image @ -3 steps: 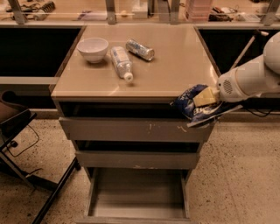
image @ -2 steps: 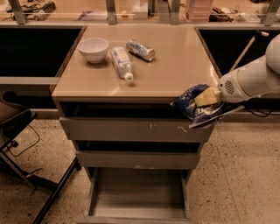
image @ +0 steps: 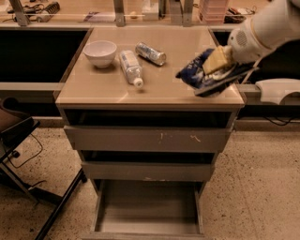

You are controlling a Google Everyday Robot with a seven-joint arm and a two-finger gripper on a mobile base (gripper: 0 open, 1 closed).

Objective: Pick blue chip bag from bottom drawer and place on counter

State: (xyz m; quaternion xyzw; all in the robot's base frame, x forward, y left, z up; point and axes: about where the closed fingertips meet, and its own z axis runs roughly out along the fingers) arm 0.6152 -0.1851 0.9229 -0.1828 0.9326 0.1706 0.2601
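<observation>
The blue chip bag (image: 200,71) is crumpled, dark blue with white lettering. My gripper (image: 216,70) is shut on it and holds it just over the right part of the beige counter (image: 154,79). One yellowish finger (image: 216,59) lies on top of the bag. My white arm (image: 262,28) reaches in from the upper right. The bottom drawer (image: 147,206) is pulled out at the cabinet's foot, its flat grey floor bare.
On the counter stand a white bowl (image: 100,52), a clear plastic bottle (image: 130,67) lying down and a silver can (image: 150,53) on its side. Two upper drawers (image: 145,138) are partly out. A chair's black legs (image: 33,187) are at left. A pale ledge (image: 70,14) runs behind.
My gripper has carried the bag up and left, from beside the cabinet's right front corner to over the counter's right part. The view has not shifted.
</observation>
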